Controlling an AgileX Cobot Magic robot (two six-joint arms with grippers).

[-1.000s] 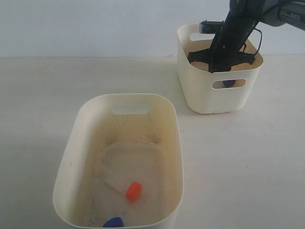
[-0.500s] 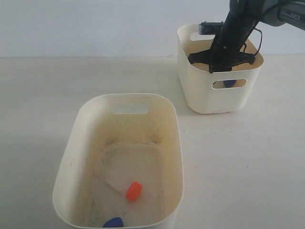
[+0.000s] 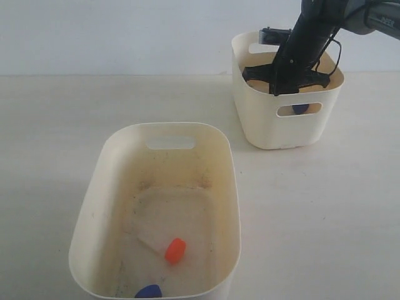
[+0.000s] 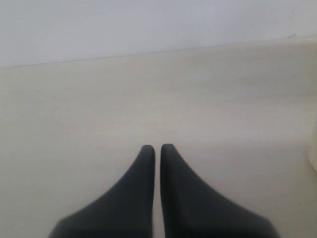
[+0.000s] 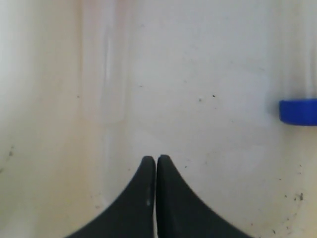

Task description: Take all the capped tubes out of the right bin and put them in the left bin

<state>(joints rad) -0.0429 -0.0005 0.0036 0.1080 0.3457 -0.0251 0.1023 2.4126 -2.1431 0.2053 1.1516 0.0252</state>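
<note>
Right arm (image 3: 299, 47): enters the right bin (image 3: 275, 128) from above; its lower end is below the rim and hidden by the near wall in the exterior view.
Right gripper (image 5: 156, 158): fingertips pressed together with nothing between them, positioned well above the bin floor.
Left gripper (image 4: 157, 148): fingertips brought together with only a hairline gap, nothing held, above the bare table (image 4: 148, 89). It is not visible in the exterior view.
Tube in right bin: one blue-capped tube (image 5: 298, 111) lies on the floor, off to one side of the right gripper's fingertips and clear of them. Its blue cap also shows through the front handle slot (image 3: 300, 109).
Left bin (image 3: 156, 132): stands nearest the camera, well apart from the right bin, with a speckled, grimy floor.
Tubes in left bin: an orange-capped tube (image 3: 174, 250) lies near the front of the floor. A blue cap (image 3: 149, 291) lies against the front wall, and its tube body cannot be made out.
Right bin condition: the floor is pale with a few small dark specks.
</note>
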